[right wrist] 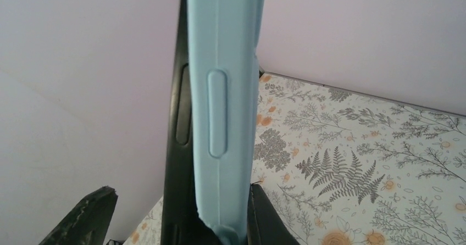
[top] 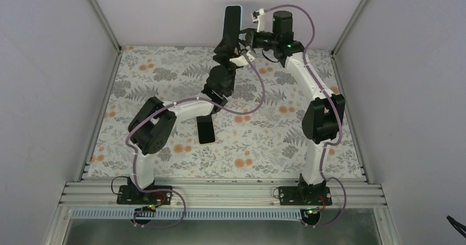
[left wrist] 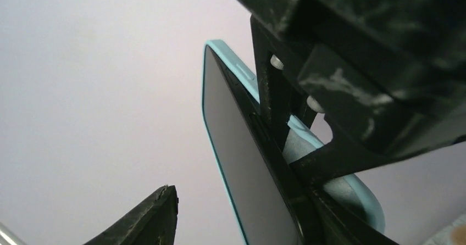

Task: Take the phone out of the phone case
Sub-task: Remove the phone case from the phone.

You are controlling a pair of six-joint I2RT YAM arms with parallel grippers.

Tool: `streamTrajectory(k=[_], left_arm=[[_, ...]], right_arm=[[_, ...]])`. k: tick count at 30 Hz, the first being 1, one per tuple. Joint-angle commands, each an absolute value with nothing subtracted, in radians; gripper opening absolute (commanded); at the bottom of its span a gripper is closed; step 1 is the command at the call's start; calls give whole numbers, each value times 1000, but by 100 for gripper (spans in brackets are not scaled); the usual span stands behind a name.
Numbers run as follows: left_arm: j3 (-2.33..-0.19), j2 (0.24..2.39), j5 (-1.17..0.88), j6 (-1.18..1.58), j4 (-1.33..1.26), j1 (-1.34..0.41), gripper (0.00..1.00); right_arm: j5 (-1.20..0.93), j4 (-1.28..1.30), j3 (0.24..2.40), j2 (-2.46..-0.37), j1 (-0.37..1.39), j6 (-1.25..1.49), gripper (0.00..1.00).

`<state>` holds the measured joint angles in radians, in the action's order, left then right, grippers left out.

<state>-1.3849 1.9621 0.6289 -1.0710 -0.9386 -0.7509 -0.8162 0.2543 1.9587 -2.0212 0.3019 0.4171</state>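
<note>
The phone point(top: 231, 26) stands upright in the air at the back, in its light blue phone case point(top: 238, 15). In the left wrist view its dark screen point(left wrist: 242, 168) faces one finger point(left wrist: 156, 217) of my left gripper point(left wrist: 247, 212), with a clear gap between them, so this gripper is open around the phone. My right gripper point(top: 245, 38) reaches in from the right. In the right wrist view the blue case point(right wrist: 225, 102) has parted from the black phone edge point(right wrist: 178, 146). The right gripper point(right wrist: 181, 193) has one finger point(right wrist: 272, 217) pressed on the case back.
A flat black slab point(top: 206, 128) lies on the floral table cover point(top: 286, 129) under the left arm. Pale walls close in at the back and both sides. An aluminium rail point(top: 220, 190) carries both arm bases at the near edge.
</note>
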Motion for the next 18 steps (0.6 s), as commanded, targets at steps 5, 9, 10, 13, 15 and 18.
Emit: streamTrajectory(k=[5,9,10,13,15,18], left_arm=[[-1417,2021,786,-1245,-1326,-691,36],[-1414,2019,775,-1257,-1338,-701,22],[-1412,2016,770,-1264,-1345,-706,20],[-1404,2006,758,-1279,-1358,-720,13],[-1395,1999,750,-1298,-1374,-738,8],[-1378,1982,741,-1317,-1397,-758,2]], right_arm=[[-1088,358,1900,-1881,320,366,3],[-1100,346,1864,-1856,319,367,3],[-1095,341,1848,-1851,318,371,3],[-1065,336,1825,-1848,313,373,3],[-1037,335,1816,-1848,305,380,3],[-951,351,1815,-1847,301,375,3]])
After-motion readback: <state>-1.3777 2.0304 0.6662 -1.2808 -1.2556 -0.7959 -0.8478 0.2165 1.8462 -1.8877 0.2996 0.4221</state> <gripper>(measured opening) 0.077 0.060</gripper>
